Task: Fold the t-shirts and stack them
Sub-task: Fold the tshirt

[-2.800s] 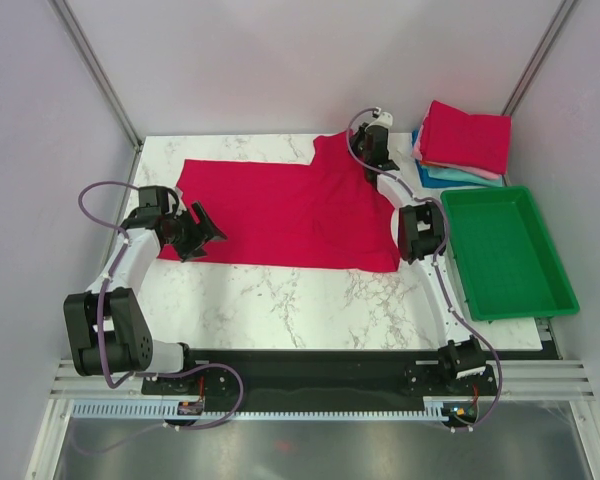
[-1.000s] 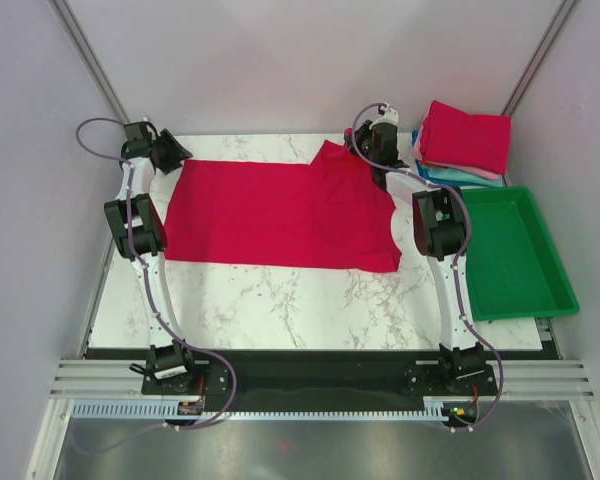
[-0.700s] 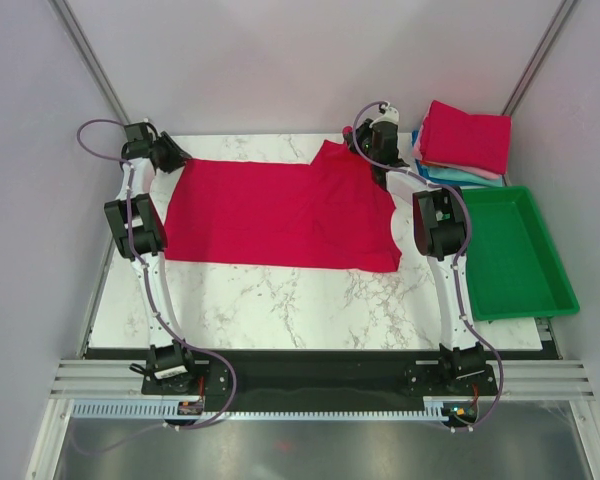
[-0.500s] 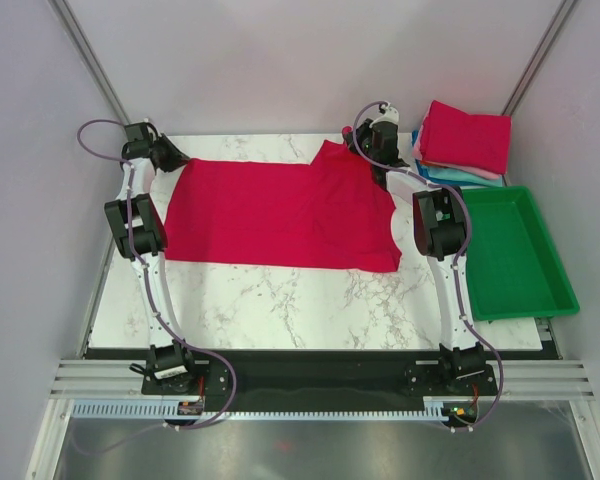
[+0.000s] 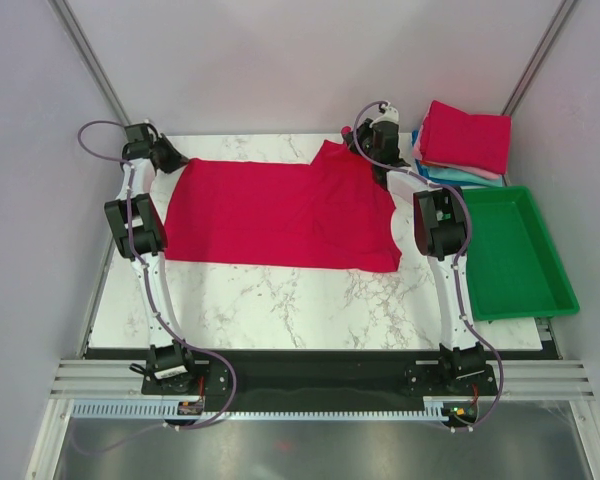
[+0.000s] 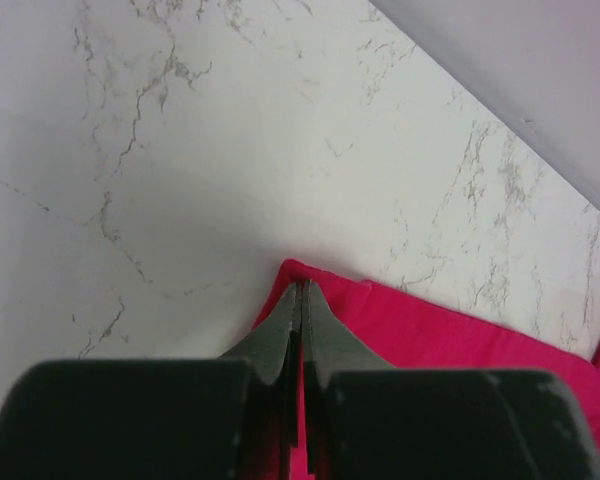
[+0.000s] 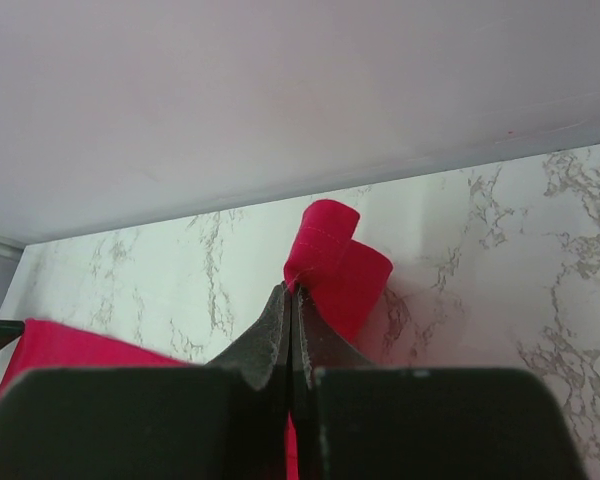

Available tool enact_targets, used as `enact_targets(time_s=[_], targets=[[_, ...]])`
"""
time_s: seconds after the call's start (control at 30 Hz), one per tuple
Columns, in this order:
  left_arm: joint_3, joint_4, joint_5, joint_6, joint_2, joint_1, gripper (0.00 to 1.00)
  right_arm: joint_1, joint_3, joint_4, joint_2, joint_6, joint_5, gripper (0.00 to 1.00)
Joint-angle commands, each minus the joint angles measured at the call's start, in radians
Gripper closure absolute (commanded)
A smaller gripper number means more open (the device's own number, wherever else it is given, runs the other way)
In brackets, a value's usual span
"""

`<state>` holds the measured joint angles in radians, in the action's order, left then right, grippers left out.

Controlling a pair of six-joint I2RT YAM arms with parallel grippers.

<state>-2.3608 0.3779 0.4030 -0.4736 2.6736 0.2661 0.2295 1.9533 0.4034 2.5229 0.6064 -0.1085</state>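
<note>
A crimson t-shirt (image 5: pixel 280 213) lies spread flat across the far half of the marble table. My left gripper (image 5: pixel 176 160) sits at its far left corner, shut on the cloth's corner (image 6: pixel 310 285). At the far right corner my right gripper (image 5: pixel 365 143) is shut on a curled red hem (image 7: pixel 325 255), lifted a little off the table. A stack of folded t-shirts (image 5: pixel 465 140), crimson on top with pink, teal and blue edges below, rests at the back right.
A green plastic tray (image 5: pixel 505 250) stands at the right edge, just in front of the folded stack. Grey walls close in behind and at both sides. Bare marble table (image 5: pixel 280 305) lies between the shirt and the arm bases.
The left gripper has closed on the shirt's far left corner. Earlier still, the left arm swung from the shirt's near left side up to that corner. The right gripper has kept its grip.
</note>
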Motion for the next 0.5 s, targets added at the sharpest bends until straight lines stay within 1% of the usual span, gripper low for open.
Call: enact_targets(time_s=[0.0,0.1,0.3,0.47], targets=[[0.032,-0.027,0.033,0.004,-0.072,0.002,0.98,-0.005,0.044,0.040,-0.026,-0.036,-0.057,1.00],[0.092,-0.027,0.045,-0.002,-0.116,0.004,0.98,-0.013,0.042,0.055,-0.058,-0.088,-0.121,1.00],[0.199,-0.033,0.073,-0.031,-0.224,0.010,0.98,-0.013,-0.022,0.064,-0.160,-0.187,-0.236,1.00],[0.258,-0.034,0.080,-0.028,-0.303,0.021,0.98,-0.013,-0.138,0.058,-0.271,-0.203,-0.244,1.00]])
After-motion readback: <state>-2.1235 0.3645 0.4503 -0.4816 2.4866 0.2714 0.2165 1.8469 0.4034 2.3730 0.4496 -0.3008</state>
